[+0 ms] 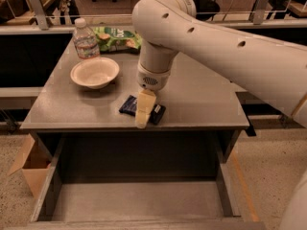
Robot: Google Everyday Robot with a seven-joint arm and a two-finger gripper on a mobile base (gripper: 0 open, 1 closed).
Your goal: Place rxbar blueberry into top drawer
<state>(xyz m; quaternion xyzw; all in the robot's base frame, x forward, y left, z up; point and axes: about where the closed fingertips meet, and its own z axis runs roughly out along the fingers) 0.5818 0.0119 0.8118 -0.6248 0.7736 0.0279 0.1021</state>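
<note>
The rxbar blueberry (pixel 128 105), a dark navy wrapper, lies flat near the front edge of the grey desk (pixel 201 99). My gripper (pixel 144 111) hangs from the white arm and comes straight down over the middle of the bar, covering its centre; both ends of the bar stick out on either side. The top drawer (pixel 48 190) is pulled out below the desk's front edge, wide and shallow, with nothing in it.
A white bowl (pixel 94 72) sits at the left of the desk. A water bottle (pixel 85 38) and a green snack bag (pixel 117 36) stand at the back. A cardboard box (pixel 29 169) is on the floor at the left of the drawer.
</note>
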